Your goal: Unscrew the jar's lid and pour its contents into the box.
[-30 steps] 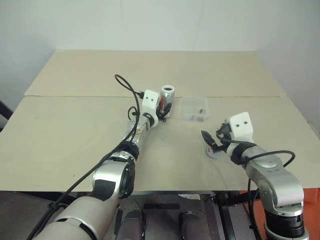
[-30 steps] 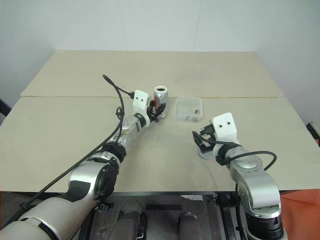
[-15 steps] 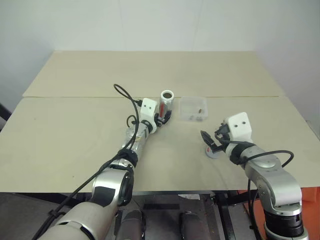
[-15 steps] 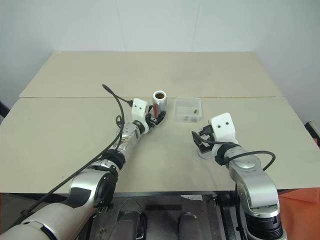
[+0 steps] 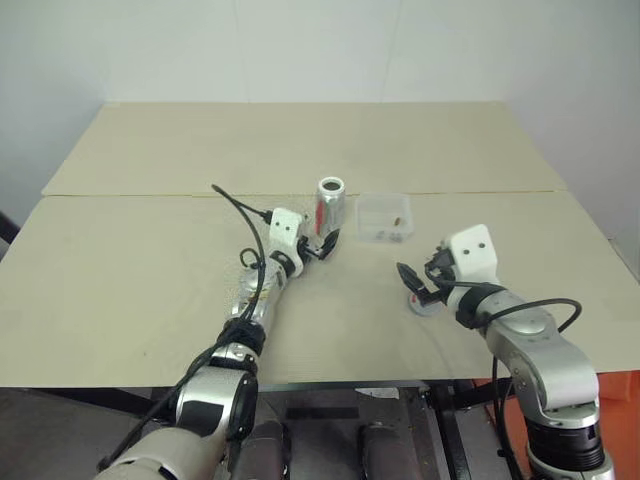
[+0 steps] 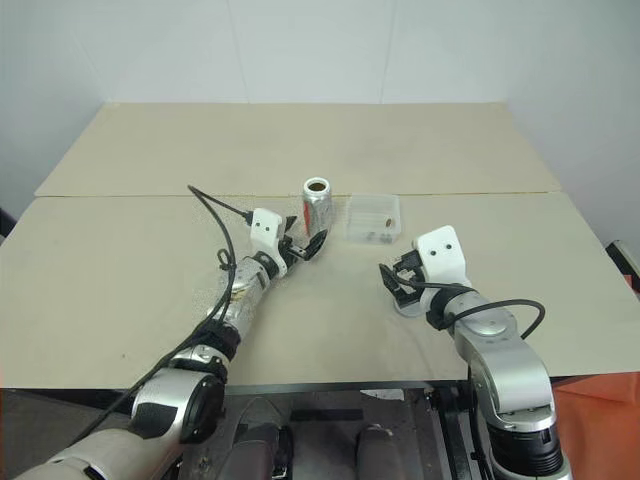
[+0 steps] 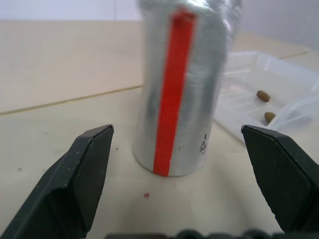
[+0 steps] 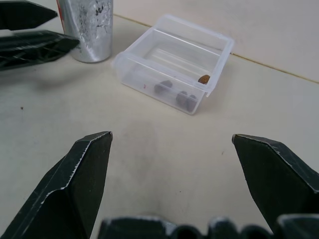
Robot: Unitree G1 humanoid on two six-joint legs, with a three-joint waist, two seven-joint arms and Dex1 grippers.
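Observation:
The silver jar [image 5: 329, 203] with a red stripe stands upright and uncapped on the table, just left of the clear box [image 5: 386, 217]. My left gripper [image 5: 322, 243] is open just in front of the jar, its fingers [image 7: 79, 184] spread wide to either side and touching nothing. A few brown bits, the contents [image 8: 182, 97], lie in the box. My right gripper [image 5: 415, 283] is open near the table's front right, hovering just over the grey lid [image 5: 426, 304], which lies flat on the table.
A black cable [image 5: 238, 200] loops above my left forearm. The tan table [image 5: 150, 260] has a seam running across behind the jar and box, with open surface to the left and at the back.
My left gripper has opened and let go of the jar, then drawn back toward me and to the left. The jar is left standing upright. The right arm has not moved.

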